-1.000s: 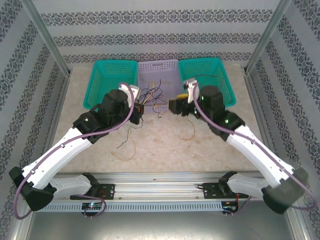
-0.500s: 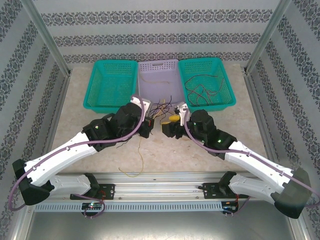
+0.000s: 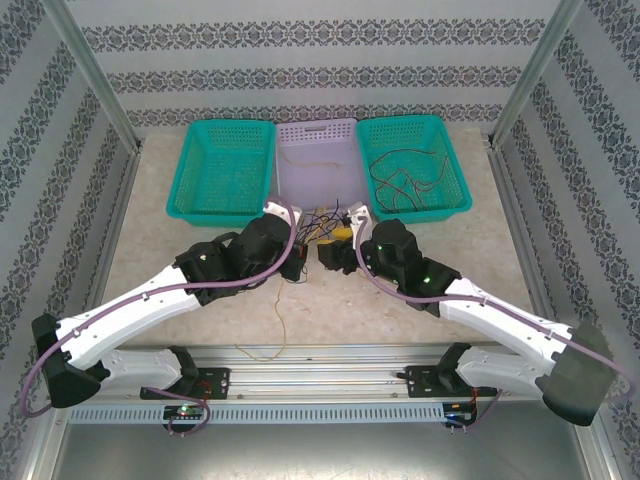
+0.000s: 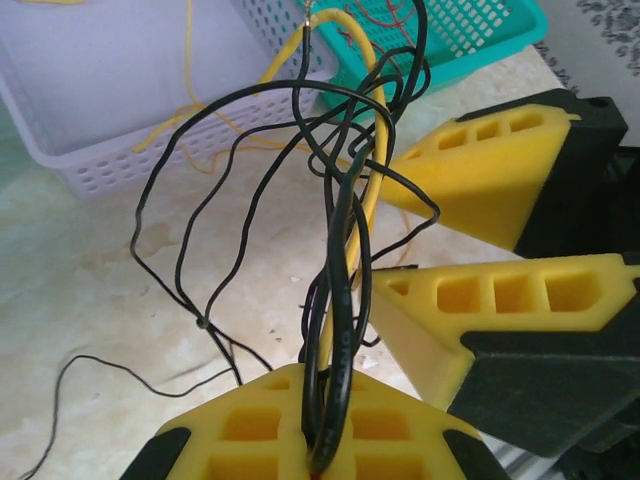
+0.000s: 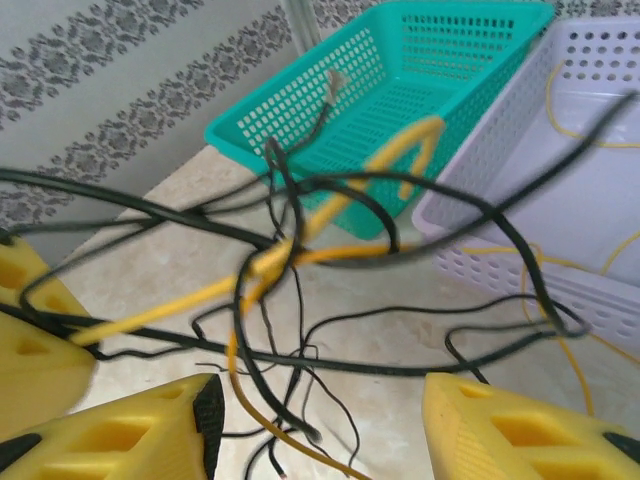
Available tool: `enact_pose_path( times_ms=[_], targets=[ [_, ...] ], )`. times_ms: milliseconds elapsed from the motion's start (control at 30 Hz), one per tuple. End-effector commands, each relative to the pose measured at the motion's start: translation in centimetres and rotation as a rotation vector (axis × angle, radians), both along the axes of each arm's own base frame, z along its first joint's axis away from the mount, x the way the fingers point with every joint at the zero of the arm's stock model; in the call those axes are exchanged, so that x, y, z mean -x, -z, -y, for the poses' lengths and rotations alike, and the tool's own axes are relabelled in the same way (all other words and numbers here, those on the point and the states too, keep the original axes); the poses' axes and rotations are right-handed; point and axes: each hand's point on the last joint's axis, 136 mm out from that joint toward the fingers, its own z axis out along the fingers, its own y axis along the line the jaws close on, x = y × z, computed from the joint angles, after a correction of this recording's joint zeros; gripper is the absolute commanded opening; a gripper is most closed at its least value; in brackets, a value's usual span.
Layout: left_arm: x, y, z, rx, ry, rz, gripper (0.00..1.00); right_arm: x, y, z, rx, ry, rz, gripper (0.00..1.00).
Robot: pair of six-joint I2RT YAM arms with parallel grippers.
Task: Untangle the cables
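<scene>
The cables (image 4: pixel 340 200) are a tangle of thin black and yellow wires. My left gripper (image 4: pixel 325 395) is shut on a bunch of them, and the strands rise from its yellow fingers (image 4: pixel 250 425). From above, that left gripper (image 3: pixel 298 262) faces my right gripper (image 3: pixel 328 255) over the table, just in front of the lavender basket. Up close, the right gripper (image 5: pixel 320 425) is open. Black and yellow cables (image 5: pixel 290 250) hang loosely across the gap between its fingers (image 5: pixel 130 430). More cables (image 3: pixel 405 175) lie in the right teal basket.
Three baskets stand in a row at the back: a teal basket (image 3: pixel 190 190) on the left, a lavender basket (image 3: pixel 315 128) in the middle, a teal basket (image 3: pixel 455 190) on the right. A yellow wire (image 3: pixel 280 320) trails toward the near rail (image 3: pixel 320 355).
Both grippers have drawn back from the baskets toward the near edge and come closer together. The left one has carried the bunch with it.
</scene>
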Motion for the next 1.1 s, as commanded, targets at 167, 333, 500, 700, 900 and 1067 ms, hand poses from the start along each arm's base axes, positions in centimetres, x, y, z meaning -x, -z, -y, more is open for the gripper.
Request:
enact_pose_path(
  times_ms=[167,333,500,700,900,1067],
  targets=[
    [-0.5,-2.9,-3.9,-0.105,-0.104,0.109,0.0,-2.5,6.1,5.2,0.138,0.212,-0.165,0.56],
    [-0.4,-2.2,-3.3,-0.103,-0.091,0.082,0.0,-1.3,4.4,2.3,0.04,0.085,-0.107,0.57],
    [-0.4,-6.8,-8.2,-0.12,-0.236,0.214,0.0,-2.6,5.2,2.8,0.084,0.13,-0.108,0.57],
    [2.1,-14.1,-12.0,0.018,-0.245,0.344,0.0,-5.8,8.2,5.2,0.059,0.253,-0.241,0.58],
    [2.7,-15.4,-11.2,0.057,-0.185,0.339,0.0,-8.0,9.9,1.8,0.057,0.167,-0.285,0.58],
    [3.6,-19.1,-12.5,0.113,-0.183,0.407,0.0,-10.2,10.7,-0.8,0.065,0.118,-0.287,0.56]
  ],
)
